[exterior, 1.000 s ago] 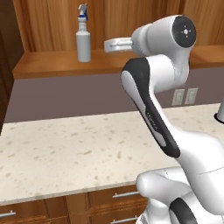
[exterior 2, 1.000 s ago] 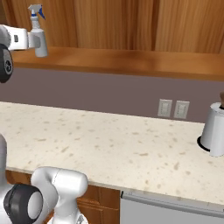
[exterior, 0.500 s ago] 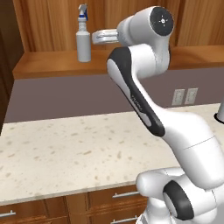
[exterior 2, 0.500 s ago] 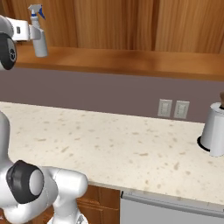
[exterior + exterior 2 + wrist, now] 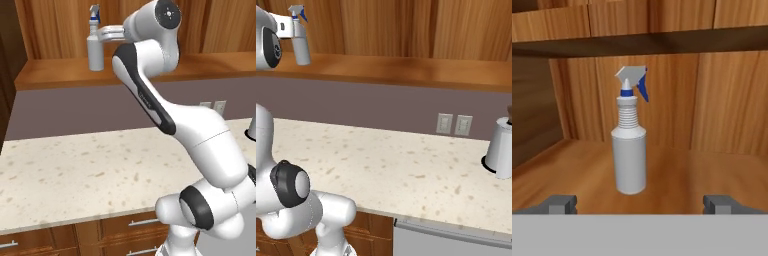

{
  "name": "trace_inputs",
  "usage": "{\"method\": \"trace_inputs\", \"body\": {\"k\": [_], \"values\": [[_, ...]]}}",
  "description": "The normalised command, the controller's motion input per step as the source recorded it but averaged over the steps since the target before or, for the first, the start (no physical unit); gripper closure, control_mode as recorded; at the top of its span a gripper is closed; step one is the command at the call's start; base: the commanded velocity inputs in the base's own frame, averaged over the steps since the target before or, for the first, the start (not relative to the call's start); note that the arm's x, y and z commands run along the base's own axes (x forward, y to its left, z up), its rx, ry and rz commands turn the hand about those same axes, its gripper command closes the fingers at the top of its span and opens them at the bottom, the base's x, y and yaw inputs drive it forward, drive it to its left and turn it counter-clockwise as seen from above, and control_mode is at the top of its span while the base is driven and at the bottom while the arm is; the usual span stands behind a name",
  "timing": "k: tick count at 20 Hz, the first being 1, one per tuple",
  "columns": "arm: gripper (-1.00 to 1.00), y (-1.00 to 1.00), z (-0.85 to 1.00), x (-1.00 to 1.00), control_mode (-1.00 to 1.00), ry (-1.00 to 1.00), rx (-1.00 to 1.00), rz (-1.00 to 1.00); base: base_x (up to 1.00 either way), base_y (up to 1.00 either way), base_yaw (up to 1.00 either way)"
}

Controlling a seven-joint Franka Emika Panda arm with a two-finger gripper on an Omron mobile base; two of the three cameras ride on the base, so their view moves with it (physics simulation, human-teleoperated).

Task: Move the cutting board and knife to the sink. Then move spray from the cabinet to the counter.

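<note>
Left base view. The spray (image 5: 95, 47), a grey bottle with a white spray head and a blue trigger, stands upright on the open wooden shelf of the cabinet (image 5: 60, 75), toward the shelf's left end and near its front edge. The white arm rises from the lower right, bends over the counter (image 5: 75, 175), and reaches left at shelf height; the gripper (image 5: 102, 34) lies level with the neck of the bottle, just to its right. From this side it cannot be told whether a finger touches the bottle. The beige speckled counter runs across the middle of the picture, with brown drawers (image 5: 125, 235) below it and a pair of wall outlets (image 5: 212, 106) on the dull purple backsplash at right.

Right base view. The same spray (image 5: 300, 42) stands at the far left of the shelf, with the gripper (image 5: 287, 27) beside it at left. The counter (image 5: 406, 170) carries a grey cylindrical canister (image 5: 501, 150) on a dark base at the far right edge. Two outlets (image 5: 454, 124) sit on the wall just left of the canister.

Hand view. The spray (image 5: 629, 150) stands upright, centred, on the wooden shelf floor, its nozzle pointing right. The two dark fingertips (image 5: 559, 204) stand wide apart at the lower left and lower right, clear of the bottle, which lies between and beyond them; nothing is held.
</note>
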Motion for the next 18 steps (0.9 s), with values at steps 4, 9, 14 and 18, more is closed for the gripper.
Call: {"method": "trace_inputs", "body": {"k": [4, 9, 14, 18], "values": [[-1.0, 0.18, 0.0, 0.37, -1.0, -0.01, -0.01, 0.0, 0.0, 0.0, 0.0], [-1.0, 0.17, 0.0, 0.34, -1.0, -0.08, 0.0, 0.0, 0.0, 0.0, 0.0], [-1.0, 0.15, 0.0, 0.37, -1.0, -0.06, 0.0, 0.0, 0.0, 0.0, 0.0], [-1.0, 0.14, -0.01, 0.35, -1.0, -0.03, 0.0, 0.0, 0.0, 0.0, 0.0]]}}
